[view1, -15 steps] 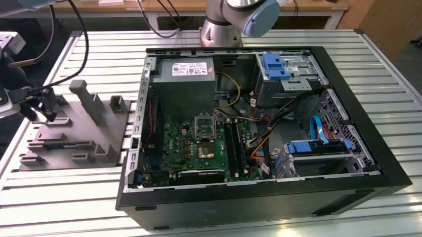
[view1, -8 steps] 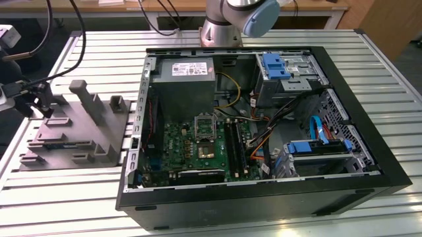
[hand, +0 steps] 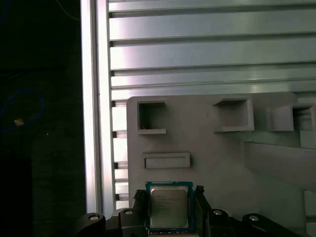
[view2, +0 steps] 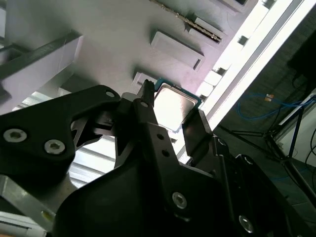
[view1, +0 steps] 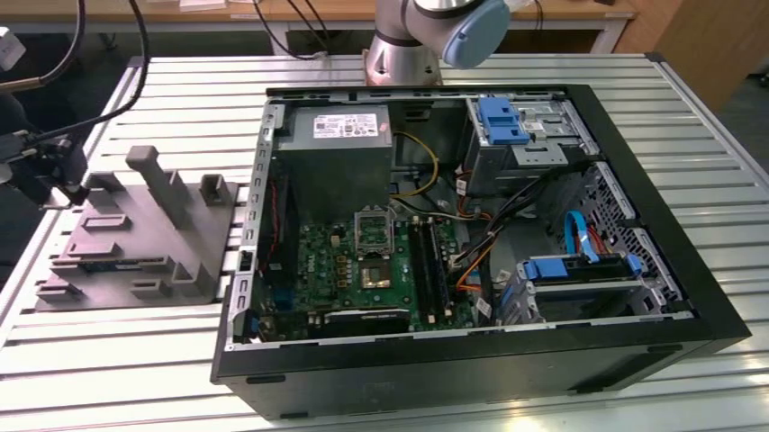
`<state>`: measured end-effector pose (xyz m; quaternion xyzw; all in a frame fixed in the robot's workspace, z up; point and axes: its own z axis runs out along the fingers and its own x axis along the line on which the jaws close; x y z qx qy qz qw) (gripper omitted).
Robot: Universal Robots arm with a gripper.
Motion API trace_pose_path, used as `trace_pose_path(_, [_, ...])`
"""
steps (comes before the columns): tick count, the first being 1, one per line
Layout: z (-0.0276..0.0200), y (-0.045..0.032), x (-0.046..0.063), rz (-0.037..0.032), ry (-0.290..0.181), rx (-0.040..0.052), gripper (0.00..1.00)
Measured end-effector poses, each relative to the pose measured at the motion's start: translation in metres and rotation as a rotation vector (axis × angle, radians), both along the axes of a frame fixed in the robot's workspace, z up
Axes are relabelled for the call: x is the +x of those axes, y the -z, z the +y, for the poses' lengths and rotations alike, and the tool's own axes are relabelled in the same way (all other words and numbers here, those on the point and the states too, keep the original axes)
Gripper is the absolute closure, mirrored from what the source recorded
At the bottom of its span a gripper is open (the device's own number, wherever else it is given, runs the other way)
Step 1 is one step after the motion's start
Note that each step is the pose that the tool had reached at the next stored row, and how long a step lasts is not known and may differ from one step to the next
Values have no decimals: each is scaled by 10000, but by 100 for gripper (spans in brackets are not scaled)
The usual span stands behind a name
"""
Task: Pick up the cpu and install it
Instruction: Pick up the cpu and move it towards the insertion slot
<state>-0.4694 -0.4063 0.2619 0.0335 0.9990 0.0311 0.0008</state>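
**Claw [hand: 169,191] around the cpu [hand: 169,207], install not yet done**

Claw straddles the cpu in the first wrist view, at a corner of the grey tray [hand: 222,163] on the counter [view1: 121,378]. It is well apart from the open computer case [view1: 481,225]. It is gripping, not only bracketing. Pickup looks done. Count: one cpu, one claw, one tray, one case.

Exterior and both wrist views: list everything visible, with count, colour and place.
small flat square silvery-grey cpu: 1, silvery, at the gripper, over the tray
grey moulded tray: 1, grey, exterior view's left of the case
open black computer case: 1, black, mid-table
green circuit board: 1, green, inside case
blue drive brackets: 2, blue, inside case
slatted metal table: 1, silver, beneath everything
robot arm: 1, grey, behind case
gripper: 1, black, at the cpu
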Motion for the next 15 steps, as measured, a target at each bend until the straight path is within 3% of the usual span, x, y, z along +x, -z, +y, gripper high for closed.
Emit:
trace_pose_path(7, [0, -171, 0, -1, -1, 1, 53])
trace_pose_path(15, [0, -422, 0, -1, 0, 1, 53])
